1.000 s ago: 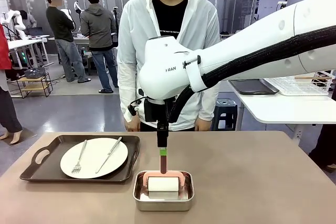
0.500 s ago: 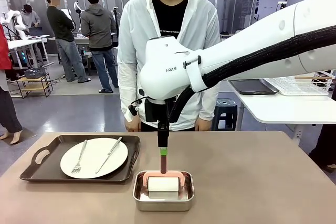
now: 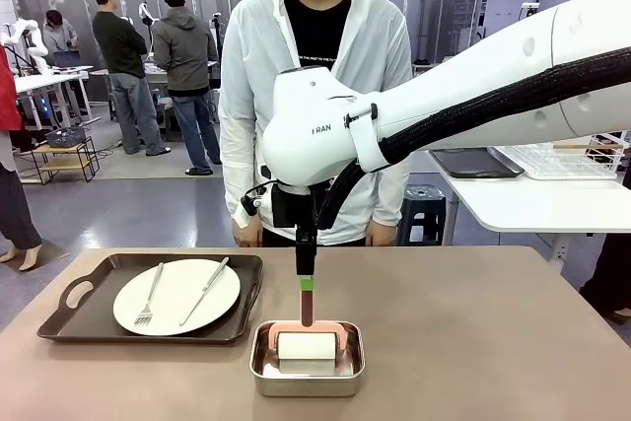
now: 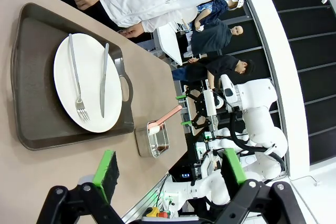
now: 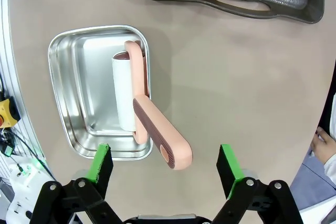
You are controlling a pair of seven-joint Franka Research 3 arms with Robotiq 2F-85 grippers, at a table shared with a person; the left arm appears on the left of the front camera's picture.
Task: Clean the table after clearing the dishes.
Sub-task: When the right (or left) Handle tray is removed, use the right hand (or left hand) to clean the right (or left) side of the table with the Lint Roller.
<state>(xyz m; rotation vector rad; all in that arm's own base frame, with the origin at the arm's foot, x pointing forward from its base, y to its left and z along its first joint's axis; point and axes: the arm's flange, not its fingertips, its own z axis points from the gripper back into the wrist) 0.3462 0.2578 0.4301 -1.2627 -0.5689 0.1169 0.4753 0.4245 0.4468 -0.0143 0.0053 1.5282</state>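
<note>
Nothing on bench (image 3: 473,342) had shifted since earlier frame. Right gripper (image 5: 164,156) stayed above lint roller (image 5: 126,93) in steel pan (image 3: 266,374), jaws wide apart, empty. Left gripper (image 4: 168,161) jaws also apart, empty. Plate (image 3: 177,301) with fork (image 3: 148,298) and knife (image 3: 204,291) sat on tray (image 3: 79,320) near pan. Right wrist view cut plate off at top edge.

- Right gripper (image 5: 165,162): black fingers, bright green pads; left gripper (image 4: 170,167) alike.
- Lint roller (image 5: 152,124) just under the right gripper: salmon-pink handle, dark maroon inlay, white roll.
- Pan (image 5: 73,77) beneath the roller: shiny silver.
- Table (image 5: 241,77): plain matte pinkish-brown.
- Tray (image 3: 89,317) off to the right gripper's side: dark brown. Its plate (image 3: 182,283) is white, with a silver fork (image 3: 150,295) and knife (image 3: 204,291).
- Beyond the right gripper, the person's jacket (image 3: 380,56) is white and the shirt (image 3: 317,27) black.
</note>
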